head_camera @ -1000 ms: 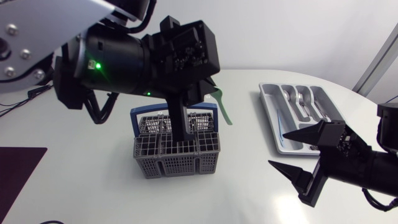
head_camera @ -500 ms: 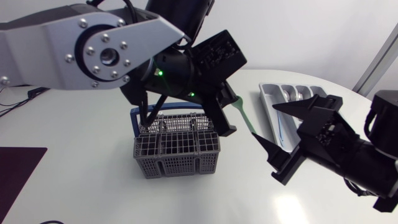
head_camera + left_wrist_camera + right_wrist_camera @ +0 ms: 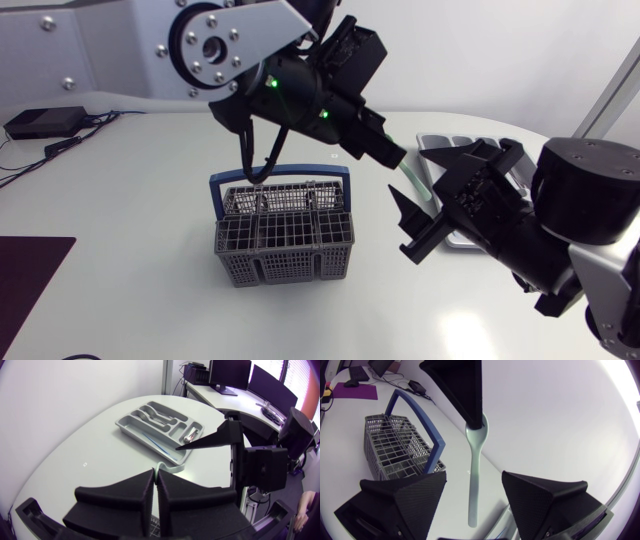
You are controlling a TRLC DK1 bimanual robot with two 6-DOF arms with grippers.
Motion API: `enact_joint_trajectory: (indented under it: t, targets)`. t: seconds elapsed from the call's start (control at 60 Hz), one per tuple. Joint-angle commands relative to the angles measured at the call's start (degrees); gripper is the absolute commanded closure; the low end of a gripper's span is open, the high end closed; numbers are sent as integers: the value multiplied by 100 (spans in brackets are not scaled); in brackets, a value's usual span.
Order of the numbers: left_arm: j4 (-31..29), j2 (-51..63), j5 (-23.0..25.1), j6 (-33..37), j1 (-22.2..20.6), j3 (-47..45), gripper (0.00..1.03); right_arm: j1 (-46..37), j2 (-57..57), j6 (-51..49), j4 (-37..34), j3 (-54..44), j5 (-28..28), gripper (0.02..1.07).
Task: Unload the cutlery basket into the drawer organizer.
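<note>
My left gripper is shut on the bowl of a pale green spoon, held in the air to the right of the grey cutlery basket with its blue handle. In the right wrist view the spoon hangs from the left fingertips, handle toward my right gripper. That gripper is open, its fingers on either side of the handle without touching it. The grey drawer organizer lies beyond, partly hidden behind my right arm in the head view.
The organizer holds metal cutlery in its short compartments and a thin blue piece in the long one. The basket stands near the table's middle. A dark mat lies at the front left corner.
My left arm has swung the green spoon right. My right arm has risen and come in until its open fingers flank the handle.
</note>
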Motion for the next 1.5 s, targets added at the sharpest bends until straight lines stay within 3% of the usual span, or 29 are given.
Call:
enact_joint_trajectory:
  t: [0.0, 0.217, 0.333, 0.517, 0.817, 1.133, 1.483]
  targets:
    - [-152, 203, 56, -330, 5, 234, 100, 90, 123, -100, 137, -126, 103, 36]
    - [-354, 334, 56, -426, 23, 357, 100, 169, 449, -171, 366, -11, 252, 48]
    - [-380, 352, 56, -444, 41, 366, 100, 187, 642, -179, 453, 59, 367, 49]
    - [-398, 422, 56, -488, 76, 375, 100, 222, 800, -215, 603, 94, 516, 63]
    - [-415, 554, -67, -453, 49, 366, 100, 310, 800, -241, 585, 173, 595, 72]
    - [-415, 563, -84, -453, 23, 410, 100, 362, 826, -250, 515, 112, 613, 100]
    - [-415, 545, -93, -444, -65, 383, 100, 398, 818, -250, 462, 68, 639, 101]
